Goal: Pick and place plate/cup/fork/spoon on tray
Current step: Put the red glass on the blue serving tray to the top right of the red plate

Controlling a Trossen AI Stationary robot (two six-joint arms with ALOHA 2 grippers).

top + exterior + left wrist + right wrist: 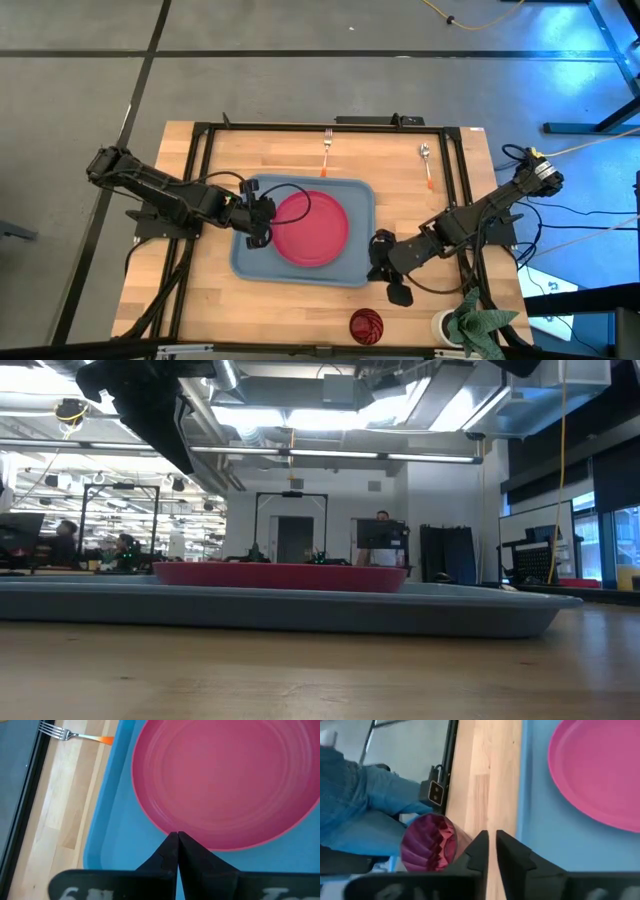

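Observation:
The pink-red plate (312, 228) lies flat in the blue-grey tray (248, 262), which rests on the wooden table. My left gripper (266, 216) hangs shut above the tray's left part, its tips over the plate's rim (170, 827). My right gripper (392, 280) hovers past the tray's near right corner with a narrow gap between its fingers (491, 845) and nothing in it. The dark red ribbed cup (366, 325) stands near the table's near edge, beside that gripper (427, 847). The fork (327, 150) and the spoon (427, 165) lie near the far edge.
A white pot (445, 325) with a green plant (480, 325) stands at the near right corner. A black frame (200, 170) runs around the table. A person's blue-clad leg (355, 800) shows beyond the near edge. In the low view the tray (300, 610) spans the table.

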